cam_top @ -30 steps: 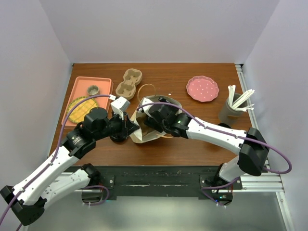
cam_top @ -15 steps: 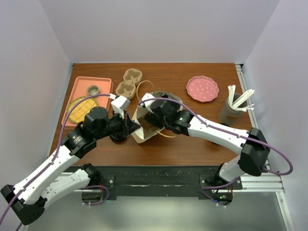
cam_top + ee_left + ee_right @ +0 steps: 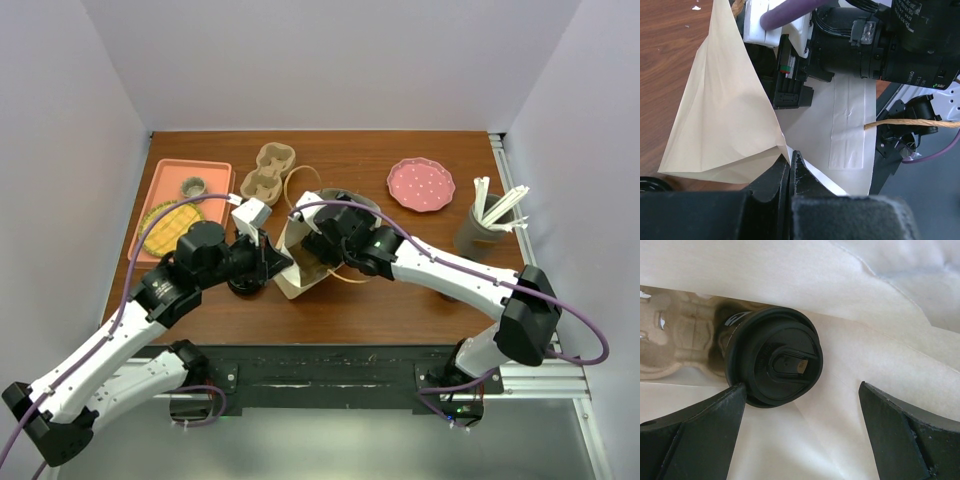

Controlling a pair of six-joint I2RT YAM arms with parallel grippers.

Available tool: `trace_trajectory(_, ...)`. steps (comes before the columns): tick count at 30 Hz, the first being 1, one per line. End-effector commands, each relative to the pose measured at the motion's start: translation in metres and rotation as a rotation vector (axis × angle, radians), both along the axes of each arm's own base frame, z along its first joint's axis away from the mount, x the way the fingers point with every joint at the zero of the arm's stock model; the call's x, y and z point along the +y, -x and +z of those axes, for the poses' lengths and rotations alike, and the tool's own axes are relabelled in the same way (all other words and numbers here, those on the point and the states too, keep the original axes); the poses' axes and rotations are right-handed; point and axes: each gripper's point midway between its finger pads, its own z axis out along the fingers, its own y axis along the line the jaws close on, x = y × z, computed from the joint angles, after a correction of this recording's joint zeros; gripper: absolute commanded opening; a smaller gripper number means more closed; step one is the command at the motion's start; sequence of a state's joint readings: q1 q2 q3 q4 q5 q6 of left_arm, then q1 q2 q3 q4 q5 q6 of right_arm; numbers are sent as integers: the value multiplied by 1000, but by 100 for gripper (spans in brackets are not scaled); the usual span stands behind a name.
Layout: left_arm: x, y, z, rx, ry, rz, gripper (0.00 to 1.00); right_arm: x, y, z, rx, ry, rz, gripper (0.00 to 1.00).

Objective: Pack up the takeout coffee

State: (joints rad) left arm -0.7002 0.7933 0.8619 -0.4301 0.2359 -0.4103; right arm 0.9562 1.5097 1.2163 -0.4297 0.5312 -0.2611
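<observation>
A black coffee cup (image 3: 772, 365) with a black lid lies inside the white paper bag (image 3: 293, 280), next to tan pulp (image 3: 675, 345) in the right wrist view. My right gripper (image 3: 315, 250) is inside the bag's mouth. It is open (image 3: 802, 387), and its left finger (image 3: 715, 420) is at the lid's rim without gripping it. My left gripper (image 3: 275, 262) is shut on the bag's edge (image 3: 782, 150) and holds the bag open. A dark round thing (image 3: 243, 285), maybe another cup, sits under my left wrist.
A tan pulp cup carrier (image 3: 268, 172) stands at the back. An orange tray (image 3: 165, 175) holding food and a small cup is at the left. A pink plate (image 3: 421, 184) and a grey holder (image 3: 478, 232) of white sticks are at the right. One brown bag handle loops behind the bag, the other in front.
The bag has tipped and shifted slightly left and away. My right gripper has moved a little further back with it. My left gripper has kept its hold on the bag's edge.
</observation>
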Motion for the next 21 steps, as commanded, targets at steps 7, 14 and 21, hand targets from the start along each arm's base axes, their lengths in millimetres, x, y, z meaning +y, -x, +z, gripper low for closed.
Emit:
trace_trajectory(7,-9,0,17,-12,38,-33,0,-4,-8,37,-44,-79,-42,98)
trace_trajectory(14,-9,-2,15,-5,31,-24,5,-3,-10,39,-40,-86,-44,98)
trace_trajectory(21,-10,-4,14,5,30,-13,11,-2,-15,48,-50,-107,-49,98)
